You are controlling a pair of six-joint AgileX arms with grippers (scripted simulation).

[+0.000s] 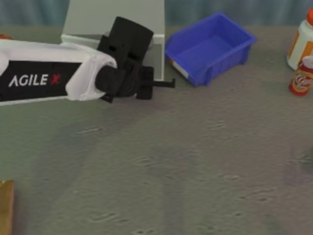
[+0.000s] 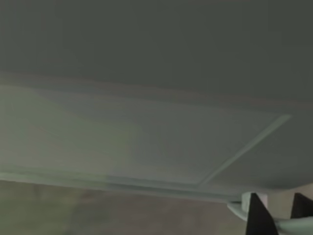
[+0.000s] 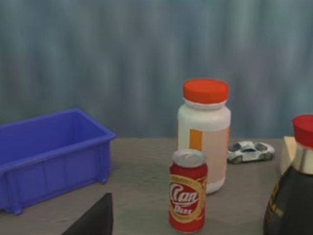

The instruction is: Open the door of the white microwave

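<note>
A grey table [image 1: 186,161] stands before a blue-grey curtain. At the far left of the table, the white microwave [image 1: 115,17] sits against the back edge, and the left arm reaches across its front. The left gripper [image 1: 168,83] is at the microwave's right front corner, by the door [image 2: 146,142]; whether its fingers grip anything cannot be told. Just right sits a blue bin [image 1: 210,46], then a red can [image 1: 301,76] and a white bottle [image 1: 303,41]. The right gripper is barely visible.
</note>
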